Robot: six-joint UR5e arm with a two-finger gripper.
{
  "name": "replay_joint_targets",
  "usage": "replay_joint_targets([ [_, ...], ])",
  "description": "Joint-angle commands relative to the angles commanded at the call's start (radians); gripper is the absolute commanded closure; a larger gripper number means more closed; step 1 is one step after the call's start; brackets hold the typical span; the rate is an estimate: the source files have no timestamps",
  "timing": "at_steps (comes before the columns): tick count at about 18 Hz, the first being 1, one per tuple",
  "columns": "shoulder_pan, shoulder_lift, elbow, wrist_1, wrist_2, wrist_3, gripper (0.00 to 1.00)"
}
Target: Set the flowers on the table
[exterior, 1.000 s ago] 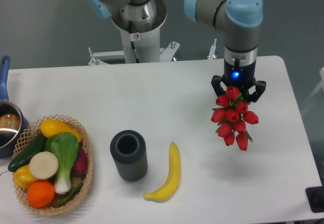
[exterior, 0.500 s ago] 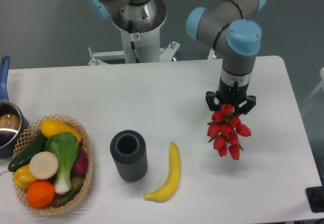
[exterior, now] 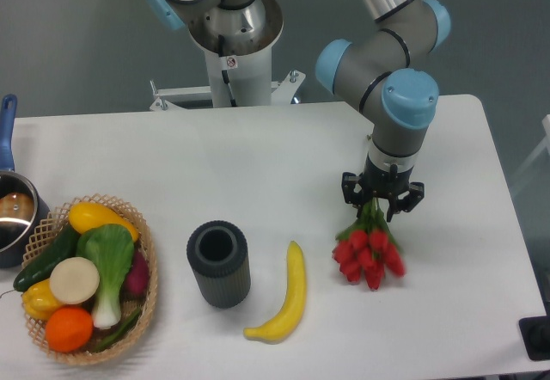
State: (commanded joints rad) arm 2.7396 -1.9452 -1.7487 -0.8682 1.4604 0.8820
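table [exterior: 258, 174]: white | arm: bent, wrist vertical | gripper [exterior: 382, 201]: releasing flowers [exterior: 369, 253] stems

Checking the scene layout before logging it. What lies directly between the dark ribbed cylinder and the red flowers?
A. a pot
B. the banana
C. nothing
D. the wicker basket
B: the banana lies on the table between the cylinder and the flowers.

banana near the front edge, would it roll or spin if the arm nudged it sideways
The banana lies flat on its curved side on the table, so it would probably pivot or slide, not roll. The tabletop looks smooth, so it may skid easily. It looks firm enough to keep its shape.
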Motion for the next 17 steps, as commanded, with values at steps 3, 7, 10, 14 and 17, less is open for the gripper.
replay_joint_targets([
  [3,0.014,0.035,0.017,0.011,0.0,0.0,0.0],
  [7,0.071,0.069,0.087,0.025,-0.009,0.035,0.0],
  [10,0.071,0.087,0.13,0.0,0.005,0.18,0.0],
  [14,0.086,0.097,0.144,-0.061,0.005,0.441,0.0],
  [17,0.088,0.1,0.143,-0.061,0.005,0.491,0.0],
])
